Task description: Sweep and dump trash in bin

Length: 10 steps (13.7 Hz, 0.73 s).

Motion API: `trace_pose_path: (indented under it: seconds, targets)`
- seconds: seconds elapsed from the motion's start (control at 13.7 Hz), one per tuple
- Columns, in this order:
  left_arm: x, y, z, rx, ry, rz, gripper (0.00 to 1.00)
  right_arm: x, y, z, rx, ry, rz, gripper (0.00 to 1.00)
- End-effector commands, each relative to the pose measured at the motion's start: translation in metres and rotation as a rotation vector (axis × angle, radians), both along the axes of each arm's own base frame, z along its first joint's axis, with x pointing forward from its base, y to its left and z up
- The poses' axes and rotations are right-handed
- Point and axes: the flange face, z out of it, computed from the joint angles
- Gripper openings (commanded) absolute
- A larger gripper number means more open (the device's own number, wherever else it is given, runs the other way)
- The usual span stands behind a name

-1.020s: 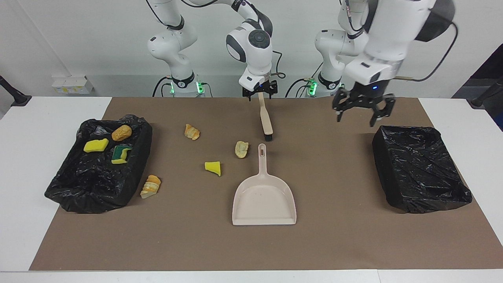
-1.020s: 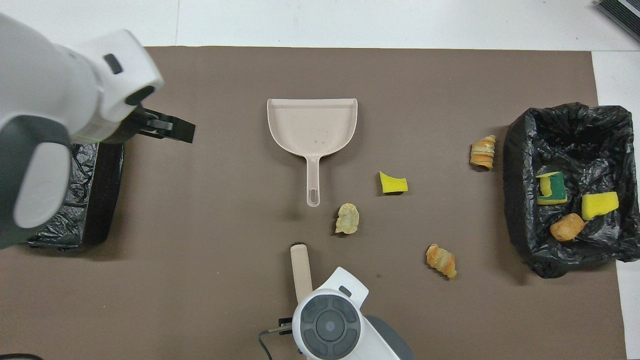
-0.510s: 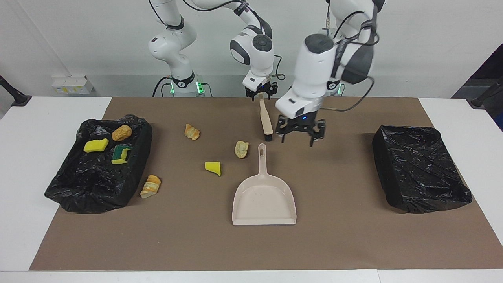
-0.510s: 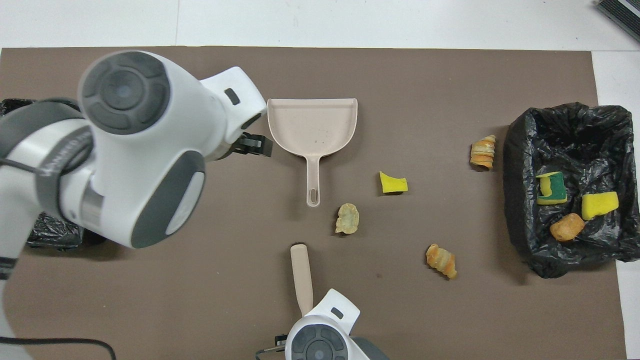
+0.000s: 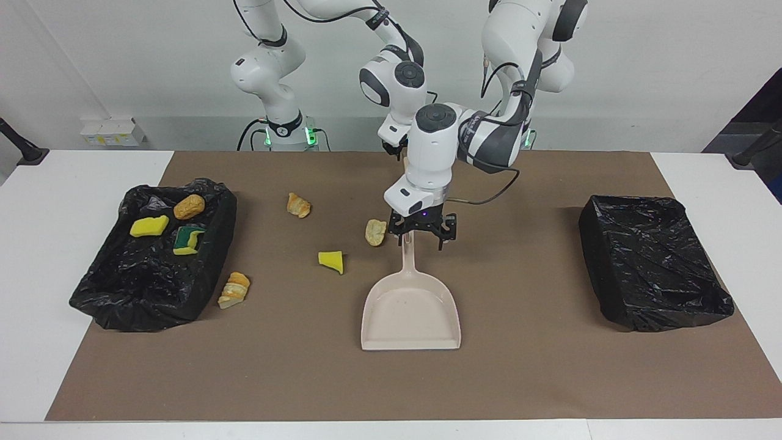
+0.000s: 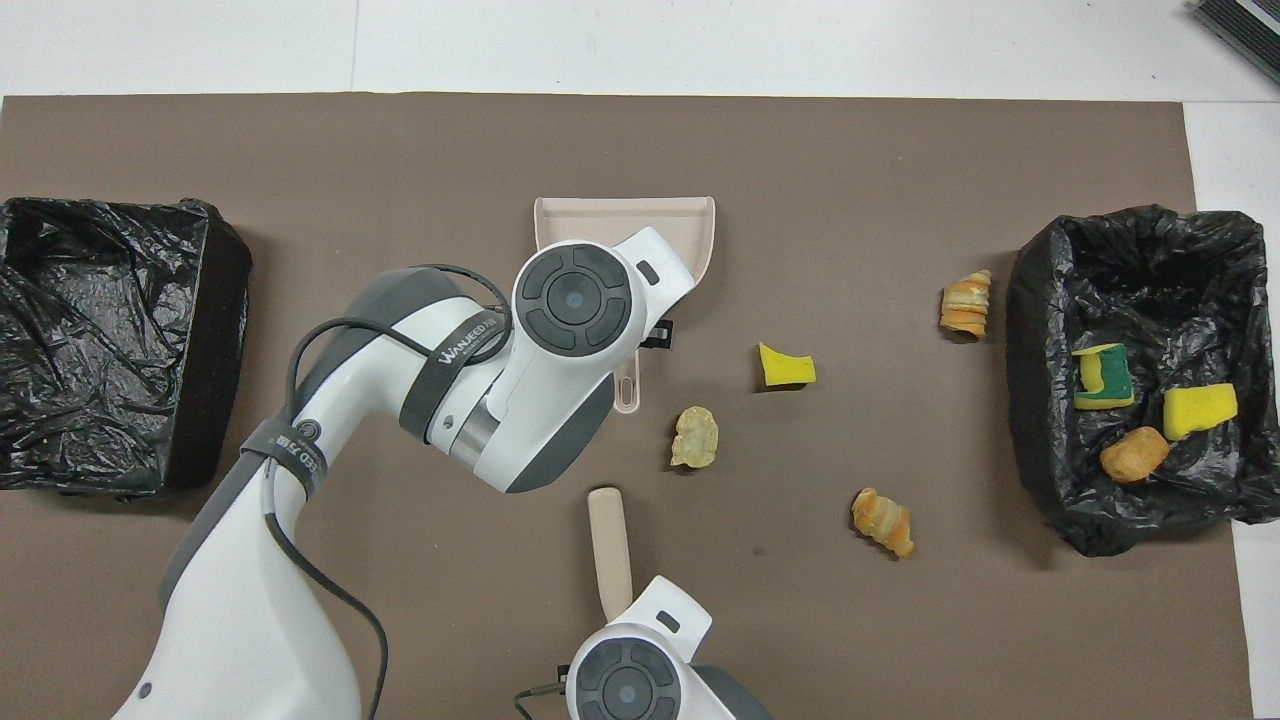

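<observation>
Left gripper (image 5: 421, 239) hangs spread wide over the dustpan (image 5: 410, 308) handle. Right gripper (image 5: 398, 145) closes around the brush (image 6: 610, 538), not yet clamped tight. Four trash pieces (image 5: 376, 232) lie loose toward the right arm's end; three sit in that end's bin (image 5: 116, 293).

Left arm (image 6: 480, 390) stretched over the beige dustpan (image 6: 690, 215), covering its handle. Brush handle (image 6: 610, 540) at six o'clock beneath the right arm's wrist (image 6: 630, 680). Four trash bits (image 6: 786, 366) loose on brown tabletop (image 6: 850, 150); three more inside bin (image 6: 1040, 300) at three o'clock. Empty bin (image 6: 100, 340) at nine.
</observation>
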Motion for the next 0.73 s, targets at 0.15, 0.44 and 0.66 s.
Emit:
trace_pose_path:
  seconds: [0.15, 0.44, 0.66]
  targets:
    - [-0.013, -0.024, -0.049, 0.006, -0.008, 0.031, 1.0, 0.011, -0.014, 0.015, -0.019, 0.048, -0.05, 0.0]
    - [-0.006, -0.025, -0.06, -0.009, -0.021, 0.032, 0.73, 0.044, -0.064, 0.056, -0.076, 0.089, -0.122, 0.0]
    - [-0.01, -0.026, -0.062, 0.003, -0.007, 0.029, 0.18, 0.068, -0.123, 0.09, -0.112, 0.095, -0.16, 0.0]
